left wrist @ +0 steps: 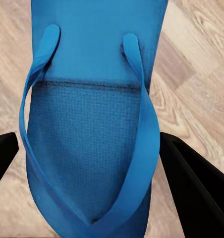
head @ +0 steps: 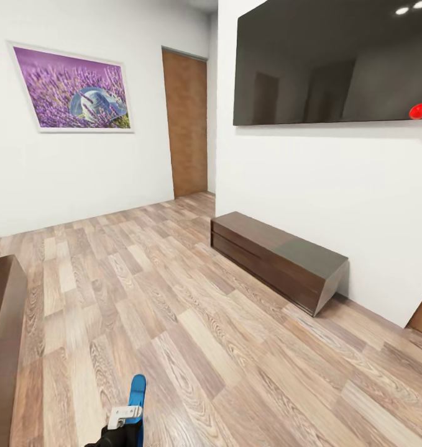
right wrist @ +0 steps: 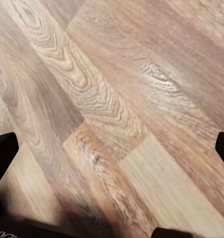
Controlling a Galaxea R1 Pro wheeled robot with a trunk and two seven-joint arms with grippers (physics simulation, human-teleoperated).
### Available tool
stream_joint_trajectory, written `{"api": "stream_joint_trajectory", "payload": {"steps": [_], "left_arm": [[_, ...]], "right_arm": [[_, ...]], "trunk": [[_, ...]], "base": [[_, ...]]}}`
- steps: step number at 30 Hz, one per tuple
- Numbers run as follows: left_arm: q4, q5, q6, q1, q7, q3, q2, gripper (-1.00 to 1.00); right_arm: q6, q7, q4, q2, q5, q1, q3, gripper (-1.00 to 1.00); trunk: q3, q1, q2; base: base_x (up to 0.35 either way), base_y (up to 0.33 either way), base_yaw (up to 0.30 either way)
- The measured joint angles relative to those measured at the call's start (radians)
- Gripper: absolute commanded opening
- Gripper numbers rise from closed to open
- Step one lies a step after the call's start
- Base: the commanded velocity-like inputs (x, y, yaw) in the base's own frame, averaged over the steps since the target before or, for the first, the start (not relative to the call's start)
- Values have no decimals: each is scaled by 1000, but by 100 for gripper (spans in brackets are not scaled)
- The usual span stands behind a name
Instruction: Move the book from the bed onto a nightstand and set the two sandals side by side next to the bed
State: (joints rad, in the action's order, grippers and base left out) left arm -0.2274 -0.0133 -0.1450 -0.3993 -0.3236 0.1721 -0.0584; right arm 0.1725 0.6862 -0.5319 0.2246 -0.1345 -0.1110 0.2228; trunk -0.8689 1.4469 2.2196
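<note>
Left jaws (left wrist: 92,158): closed on one blue sandal (left wrist: 89,124), carried above the wood floor (head: 192,323) for setting beside the bed.
Right jaws (right wrist: 112,148): spread wide, empty, aimed at bare planks.
Edges: dark bed frame (head: 2,347) at nine o'clock; long cabinet (head: 276,257) at two o'clock.
Room: open floor between them.
</note>
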Motion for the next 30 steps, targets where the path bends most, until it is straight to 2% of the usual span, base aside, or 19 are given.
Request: {"api": "stream_joint_trajectory", "payload": {"steps": [11,19,30], "left_arm": [[20,-3,-1,0,0,0,0,-100],[21,-3,-1,0,0,0,1,-100],[21,-3,-1,0,0,0,2,-100]], "right_arm": [[0,0,0,0,0,0,0,100],[0,0,0,0,0,0,0,100],[-1,0,0,0,0,0,0,100]], "trunk": [[0,0,0],[-1,0,0],[-15,0,0]], "base": [[0,0,240],[0,0,15],[0,0,-30]]}}
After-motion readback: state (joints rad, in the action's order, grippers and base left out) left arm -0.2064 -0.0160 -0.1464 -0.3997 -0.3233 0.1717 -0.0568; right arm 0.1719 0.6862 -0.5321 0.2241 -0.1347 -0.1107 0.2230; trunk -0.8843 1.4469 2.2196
